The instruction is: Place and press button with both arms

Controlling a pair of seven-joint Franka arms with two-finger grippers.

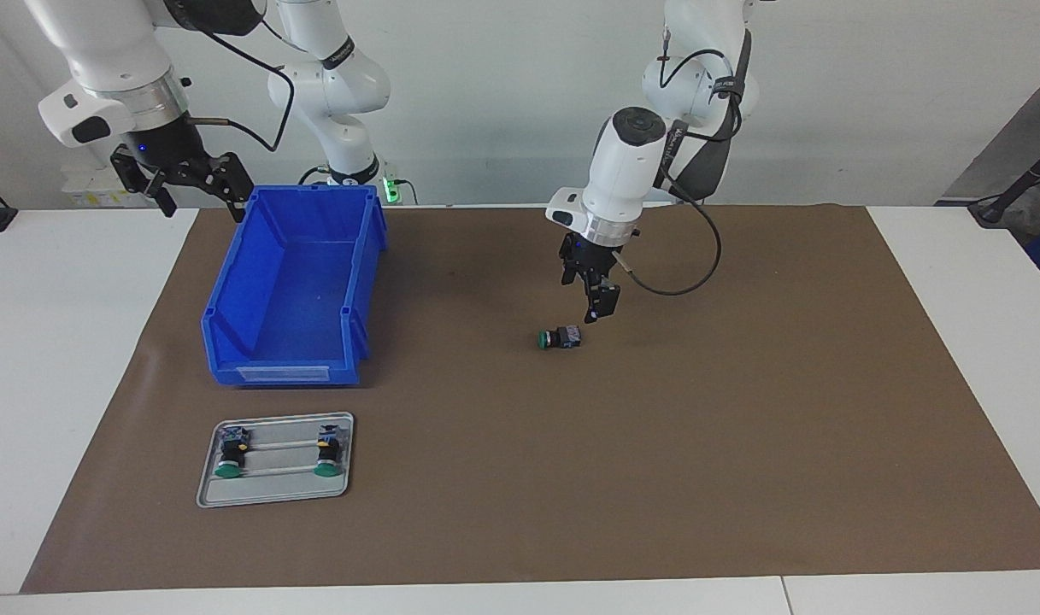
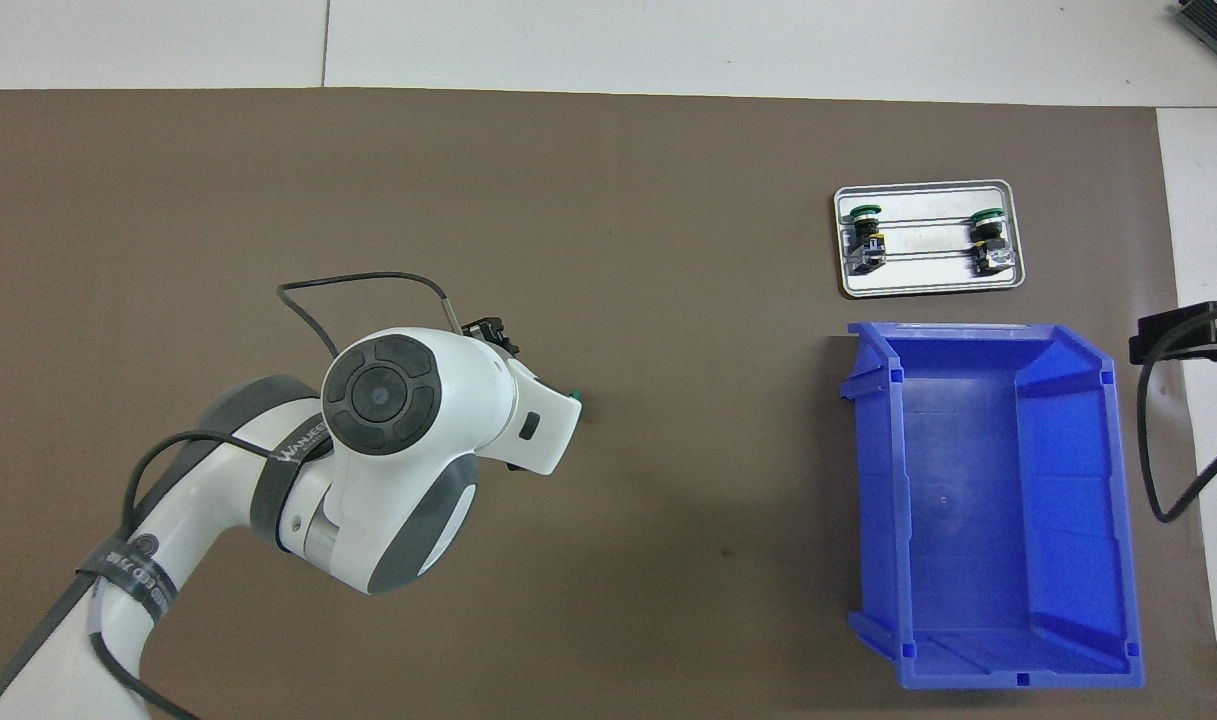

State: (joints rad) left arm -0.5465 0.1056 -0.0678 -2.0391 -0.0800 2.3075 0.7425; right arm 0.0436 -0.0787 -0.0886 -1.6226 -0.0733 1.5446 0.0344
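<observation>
A small button (image 1: pixel 559 339) with a green cap and a black body lies on its side on the brown mat near the table's middle. My left gripper (image 1: pixel 588 299) hangs just above it, a little toward the left arm's end, open and holding nothing. In the overhead view the left arm's wrist covers the button except for a sliver of green cap (image 2: pixel 576 400). My right gripper (image 1: pixel 182 181) waits open in the air by the far end of the blue bin (image 1: pixel 280 363); only its black edge (image 2: pixel 1183 335) shows from overhead.
The blue bin (image 2: pixel 968 500) stands empty toward the right arm's end of the mat. Farther from the robots than the bin lies a grey metal tray (image 1: pixel 280 487) (image 2: pixel 928 282) holding two more green-capped buttons. White tabletop borders the mat.
</observation>
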